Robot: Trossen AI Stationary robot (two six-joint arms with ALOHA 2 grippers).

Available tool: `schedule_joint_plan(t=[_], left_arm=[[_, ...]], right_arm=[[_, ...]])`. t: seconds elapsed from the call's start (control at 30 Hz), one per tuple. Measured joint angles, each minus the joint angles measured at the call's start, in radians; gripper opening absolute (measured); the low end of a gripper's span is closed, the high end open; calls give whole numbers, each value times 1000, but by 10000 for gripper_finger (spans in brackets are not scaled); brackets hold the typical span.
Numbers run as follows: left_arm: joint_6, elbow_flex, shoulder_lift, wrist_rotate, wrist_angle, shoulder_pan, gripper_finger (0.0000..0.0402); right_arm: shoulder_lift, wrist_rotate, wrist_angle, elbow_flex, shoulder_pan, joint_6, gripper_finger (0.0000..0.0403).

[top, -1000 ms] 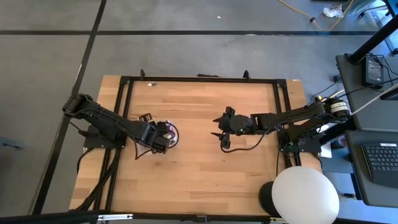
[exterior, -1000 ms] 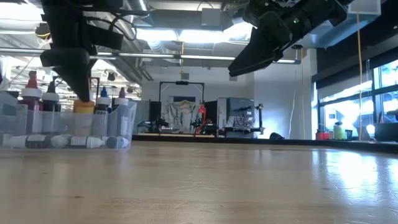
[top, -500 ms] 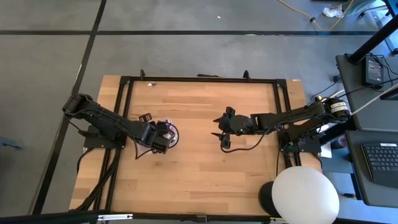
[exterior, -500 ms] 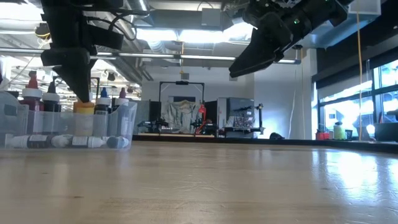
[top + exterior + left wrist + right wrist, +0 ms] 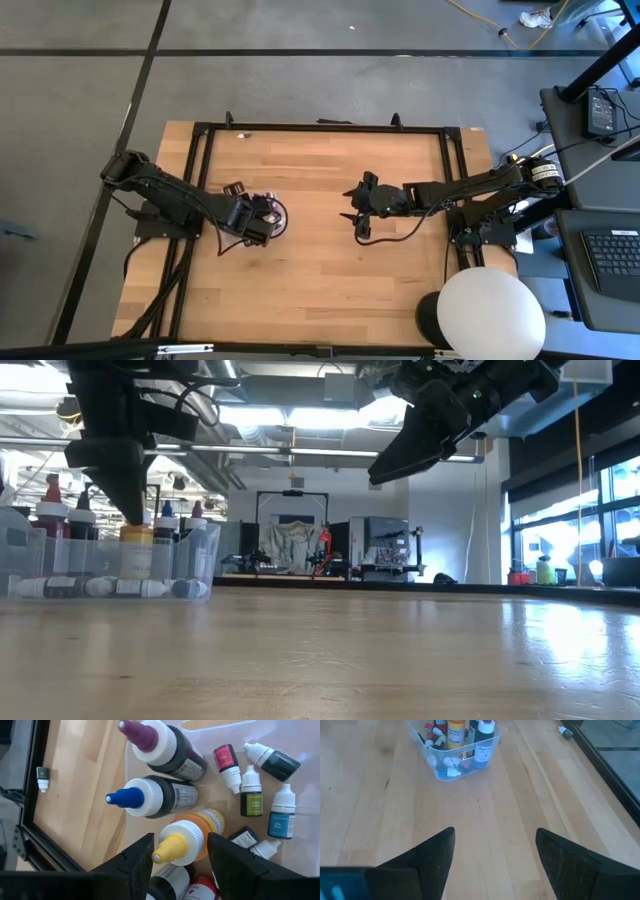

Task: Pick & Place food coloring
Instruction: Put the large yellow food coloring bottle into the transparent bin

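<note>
Left gripper [image 5: 177, 857] hovering released, straddling yellow-capped food coloring bottle [image 5: 192, 837] standing in clear tray [image 5: 465, 757] at desk's left. Risking snagging cap, toppling neighbours when rising. Right gripper [image 5: 492, 852] waiting spread, mid-desk.
</note>
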Motion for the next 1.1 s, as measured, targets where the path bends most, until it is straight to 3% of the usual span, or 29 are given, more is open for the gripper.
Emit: schedule_joint_plan(t=[0.23,0.8,1.1], left_arm=[[36,0,-2,47,0,10,174],[-5,0,-1,-24,-84,36,171],[-4,0,0,52,-106,36,171]], right_arm=[[0,0,0,0,0,0,280],[0,0,1,0,0,0,280],[0,0,1,0,0,0,280]])
